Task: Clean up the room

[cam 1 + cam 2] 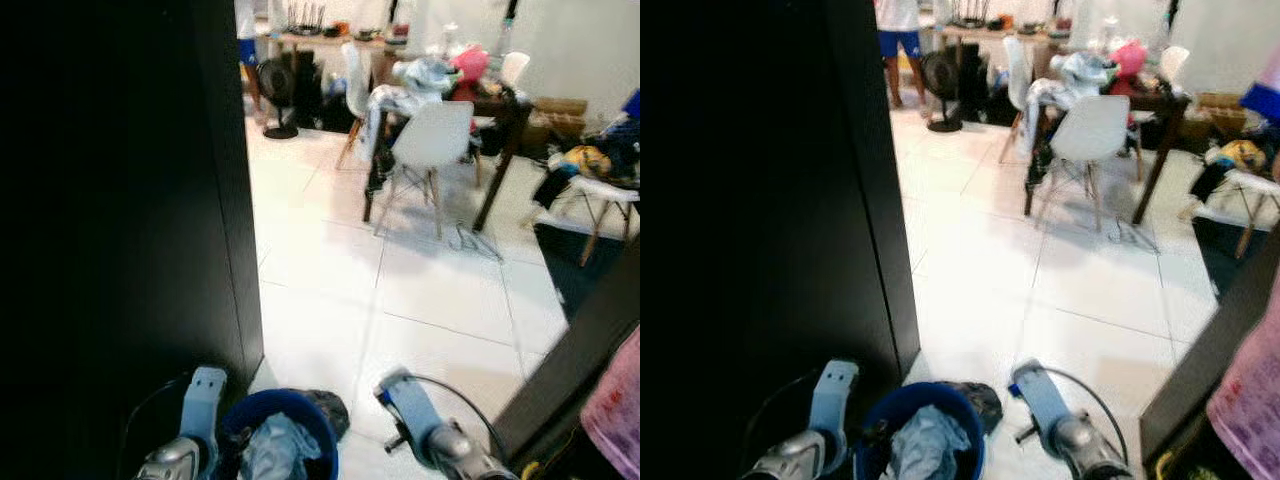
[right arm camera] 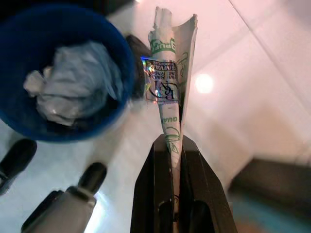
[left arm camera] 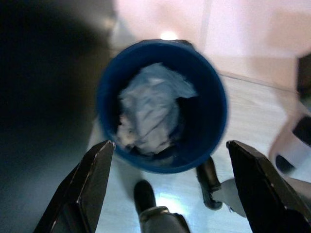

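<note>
A tall black cabinet point(image 1: 120, 220) is seen from nine to seven o'clock, standing on a floor of white tiles point(image 1: 400, 290). At one o'clock a dark-legged dining table point(image 1: 500, 110) is found, its tabletop heaped with clothes and a pink object point(image 1: 468, 62). A white chair point(image 1: 430, 140) on wooden legs is drawn up on the table's near side, and a second white chair point(image 1: 356, 85) is placed behind it. A black standing fan point(image 1: 277, 85) is set at twelve o'clock, just beside a person's legs in blue shorts point(image 1: 898, 45). At three o'clock a stool point(image 1: 605, 195) piled with dark and yellow things is seen, with cardboard boxes point(image 1: 555, 115) near it.
</note>
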`<state>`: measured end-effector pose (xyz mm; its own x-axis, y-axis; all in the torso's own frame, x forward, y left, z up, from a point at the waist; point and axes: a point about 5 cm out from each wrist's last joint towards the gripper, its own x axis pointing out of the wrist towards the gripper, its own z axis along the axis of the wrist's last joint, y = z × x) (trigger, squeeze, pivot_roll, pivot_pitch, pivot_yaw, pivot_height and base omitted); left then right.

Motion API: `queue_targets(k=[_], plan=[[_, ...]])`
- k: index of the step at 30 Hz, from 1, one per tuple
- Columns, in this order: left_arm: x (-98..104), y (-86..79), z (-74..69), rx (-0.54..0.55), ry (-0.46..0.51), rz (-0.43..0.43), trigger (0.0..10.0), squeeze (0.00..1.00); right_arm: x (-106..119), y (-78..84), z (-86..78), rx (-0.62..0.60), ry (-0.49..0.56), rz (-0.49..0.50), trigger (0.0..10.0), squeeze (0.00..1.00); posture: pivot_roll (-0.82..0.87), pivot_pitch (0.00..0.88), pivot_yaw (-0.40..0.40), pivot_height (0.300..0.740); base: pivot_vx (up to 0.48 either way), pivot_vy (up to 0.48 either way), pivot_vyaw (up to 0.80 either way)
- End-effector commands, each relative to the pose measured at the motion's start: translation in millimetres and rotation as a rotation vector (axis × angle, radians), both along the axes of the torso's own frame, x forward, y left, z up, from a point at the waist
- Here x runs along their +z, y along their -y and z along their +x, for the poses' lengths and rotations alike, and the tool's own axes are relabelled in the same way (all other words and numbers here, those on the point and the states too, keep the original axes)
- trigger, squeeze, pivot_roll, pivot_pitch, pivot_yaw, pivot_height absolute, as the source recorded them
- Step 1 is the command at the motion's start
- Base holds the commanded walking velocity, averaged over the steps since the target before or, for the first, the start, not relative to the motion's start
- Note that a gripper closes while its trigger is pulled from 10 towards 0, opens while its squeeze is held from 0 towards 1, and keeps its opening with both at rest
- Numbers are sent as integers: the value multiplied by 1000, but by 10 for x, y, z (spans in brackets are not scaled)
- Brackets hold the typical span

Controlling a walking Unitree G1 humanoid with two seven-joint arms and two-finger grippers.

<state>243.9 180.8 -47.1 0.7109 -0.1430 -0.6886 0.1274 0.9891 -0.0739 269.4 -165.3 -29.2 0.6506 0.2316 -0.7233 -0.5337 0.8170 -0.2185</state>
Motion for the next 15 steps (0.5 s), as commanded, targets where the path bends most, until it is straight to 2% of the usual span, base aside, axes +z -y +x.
queue_targets(k=[1, 2, 3, 5, 6, 8, 9, 13, 14, 15], plan=[[-82, -141, -138, 62, -43, 46, 10000, 0, 38, -150, 47, 107, -10, 1, 10000, 0, 119, 29, -55, 721, 0, 0, 775], [-122, -179, -208, 91, -59, 61, 10000, 0, 81, -254, 94, 167, -15, 10, 10000, 0, 128, 30, -60, 721, 0, 0, 775], [-122, -179, -208, 91, -59, 61, 10000, 0, 81, -254, 94, 167, -15, 10, 10000, 0, 128, 30, -60, 721, 0, 0, 775], [-213, -253, -379, 133, -101, 96, 10000, 0, 108, -417, 118, 250, -52, 13, 10000, 0, 151, 34, -71, 721, 0, 0, 775], [-271, -297, -501, 152, -131, 115, 10000, 0, 103, -476, 121, 282, -71, -33, 10000, 0, 151, 34, -71, 721, 0, 0, 763], [-271, -297, -501, 152, -131, 115, 10000, 0, 103, -476, 121, 282, -71, -33, 10000, 0, 151, 34, -71, 721, 0, 0, 763], [-303, -319, -574, 158, -148, 126, 10000, 0, 109, -474, 149, 269, -56, -104, 10000, 0, 166, 39, -74, 721, 0, 0, 0], [-326, -333, -624, 157, -164, 143, 10000, 0, 135, -501, 186, 241, -44, -115, 10000, 0, 166, 39, -74, 721, 0, 0, 0], [-338, -345, -653, 152, -174, 152, 10000, 0, 143, -553, 190, 239, -51, -91, 10000, 184, 184, 45, -74, 721, 0, 0, 0], [-346, -357, -674, 151, -180, 159, 10000, 0, 146, -594, 187, 246, -61, -76, 10000, 667, 188, 46, -73, 721, 0, 0, 0]])
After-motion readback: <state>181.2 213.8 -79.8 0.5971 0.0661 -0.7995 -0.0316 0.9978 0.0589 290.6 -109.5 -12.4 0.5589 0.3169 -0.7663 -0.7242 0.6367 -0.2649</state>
